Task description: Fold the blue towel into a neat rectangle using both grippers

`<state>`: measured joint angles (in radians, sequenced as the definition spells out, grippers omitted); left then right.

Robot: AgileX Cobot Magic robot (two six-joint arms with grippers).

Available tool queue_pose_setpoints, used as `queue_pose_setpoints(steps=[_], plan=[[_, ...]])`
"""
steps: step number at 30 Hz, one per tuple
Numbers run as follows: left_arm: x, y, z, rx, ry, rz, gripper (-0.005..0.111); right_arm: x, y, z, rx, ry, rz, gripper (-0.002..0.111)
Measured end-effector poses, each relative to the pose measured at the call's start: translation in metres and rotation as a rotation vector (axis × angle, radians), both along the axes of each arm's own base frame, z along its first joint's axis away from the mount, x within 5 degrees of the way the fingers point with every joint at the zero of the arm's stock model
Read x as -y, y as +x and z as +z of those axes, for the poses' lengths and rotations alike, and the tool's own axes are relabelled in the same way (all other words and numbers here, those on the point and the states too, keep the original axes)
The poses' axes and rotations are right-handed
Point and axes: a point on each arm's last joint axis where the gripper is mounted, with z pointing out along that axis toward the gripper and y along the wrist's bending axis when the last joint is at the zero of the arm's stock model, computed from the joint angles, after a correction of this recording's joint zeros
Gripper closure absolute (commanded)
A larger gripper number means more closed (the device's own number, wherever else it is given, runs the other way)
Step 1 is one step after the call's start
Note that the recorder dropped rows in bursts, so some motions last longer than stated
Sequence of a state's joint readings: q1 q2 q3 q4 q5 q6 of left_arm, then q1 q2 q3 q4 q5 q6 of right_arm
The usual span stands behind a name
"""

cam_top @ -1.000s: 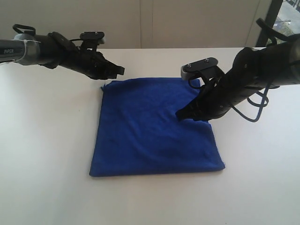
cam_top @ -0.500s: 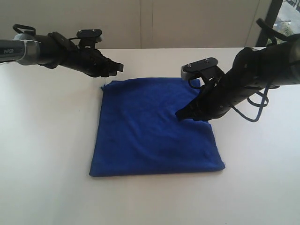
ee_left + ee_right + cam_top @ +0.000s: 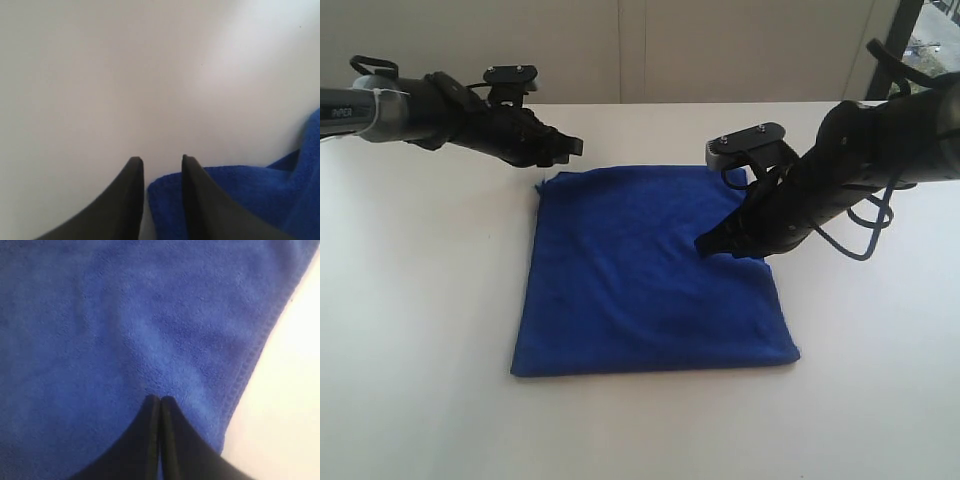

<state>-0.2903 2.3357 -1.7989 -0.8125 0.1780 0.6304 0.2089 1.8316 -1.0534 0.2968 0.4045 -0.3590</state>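
- One blue towel (image 3: 650, 280) lying flat on the tabletop (image 3: 420, 330).
- Left gripper (image 3: 572, 147): slanting down, jaws spread (small gap), by the towel's far-left corner.
- Right gripper (image 3: 704, 243): angled down, jaws pressed together, tips above the towel near its right edge.

Both arms are mostly black and kinda chunky. The left arm (image 3: 440, 110) has a silvery-grey tube section with white lettering I can't fully read, a black cable loop (image 3: 372, 61) by it, and a little black bracket (image 3: 510, 75) on top. The right arm (image 3: 880, 140) is glossy black, with a flat black plate (image 3: 748, 140) showing two pale screws and a thin black cable (image 3: 865, 256) curling off it. The left gripper (image 3: 572, 148) and right gripper (image 3: 703, 244) both end in dark, smooth fingers (image 3: 125, 200) tapering to blunt tips.
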Motion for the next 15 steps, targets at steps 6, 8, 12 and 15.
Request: queue_pose_setpoints(steps=[6,8,12,15], plan=[[0.000,0.000,-0.010,-0.022,0.004,-0.001,0.073,0.000,0.000,0.000,0.000,0.000,0.000,0.108],[0.000,0.000,-0.010,-0.022,0.004,-0.001,0.073,0.000,0.000,0.000,0.000,0.000,0.000,0.108],[0.000,0.000,-0.014,-0.028,0.006,-0.001,0.073,0.000,0.000,0.000,0.000,0.000,0.000,0.108],[0.000,0.001,-0.018,-0.036,0.003,0.003,0.073,0.000,0.000,0.000,0.000,0.000,0.000,0.108]])
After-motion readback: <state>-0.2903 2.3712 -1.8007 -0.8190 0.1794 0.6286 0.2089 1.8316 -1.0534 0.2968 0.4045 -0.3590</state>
